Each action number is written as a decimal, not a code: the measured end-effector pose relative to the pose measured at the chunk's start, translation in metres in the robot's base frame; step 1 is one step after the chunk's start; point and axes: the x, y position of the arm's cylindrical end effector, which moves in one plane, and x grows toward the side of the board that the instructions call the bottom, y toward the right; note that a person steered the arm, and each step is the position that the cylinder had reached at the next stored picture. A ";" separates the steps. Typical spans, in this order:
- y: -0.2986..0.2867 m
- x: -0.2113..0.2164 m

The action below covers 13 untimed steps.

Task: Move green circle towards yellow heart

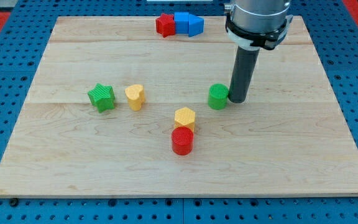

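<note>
The green circle (217,96) stands on the wooden board right of the middle. The yellow heart (135,97) is to its left at about the same height in the view, well apart from it. My tip (238,99) is down on the board right beside the green circle, on its right side, touching it or nearly so. The dark rod rises from there to the arm at the view's top right.
A green star (101,98) sits just left of the yellow heart. A yellow hexagon (184,117) and a red cylinder (182,140) stand together below the line between circle and heart. A red star (165,25) and a blue block (188,23) lie at the board's top edge.
</note>
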 end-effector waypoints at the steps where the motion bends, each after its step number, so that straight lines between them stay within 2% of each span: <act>1: -0.016 0.000; 5: -0.074 -0.002; 8: -0.057 -0.013; 13: -0.076 -0.012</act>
